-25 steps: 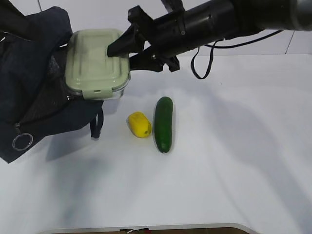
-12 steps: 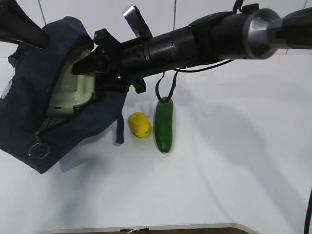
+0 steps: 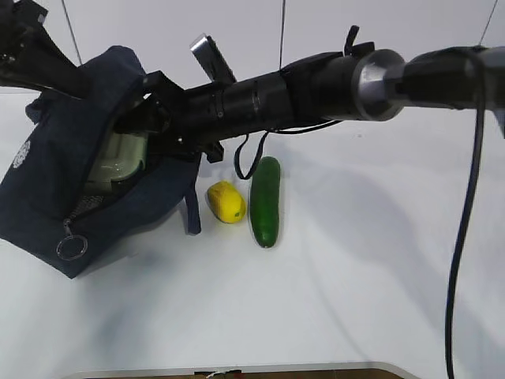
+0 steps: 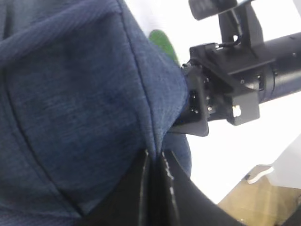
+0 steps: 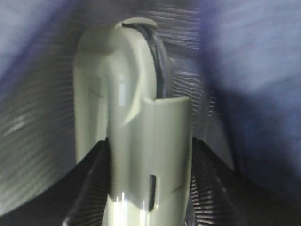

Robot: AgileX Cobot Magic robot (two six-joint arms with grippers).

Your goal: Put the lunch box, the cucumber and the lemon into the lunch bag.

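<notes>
The navy lunch bag (image 3: 55, 181) lies at the left with its mouth facing right. My left gripper (image 4: 153, 162) is shut on a fold of its fabric (image 4: 80, 94) and holds the top up. My right gripper (image 3: 138, 118) reaches across into the bag's mouth, shut on the lunch box (image 3: 118, 162), whose sage-green lid (image 5: 136, 136) sits between the jaws inside the bag. The yellow lemon (image 3: 226, 201) and the dark green cucumber (image 3: 265, 200) lie side by side on the white table, right of the bag.
The bag's silver ring pull (image 3: 69, 247) hangs at its lower front, and a strap (image 3: 192, 213) dangles near the lemon. A black cable (image 3: 251, 154) loops down from the right arm just above the cucumber. The table's front edge (image 3: 237, 368) is at the bottom.
My right gripper has carried the lunch box leftward from above the bag's edge into its mouth. The bag's top has been lowered a little. The lemon and the cucumber have not moved.
</notes>
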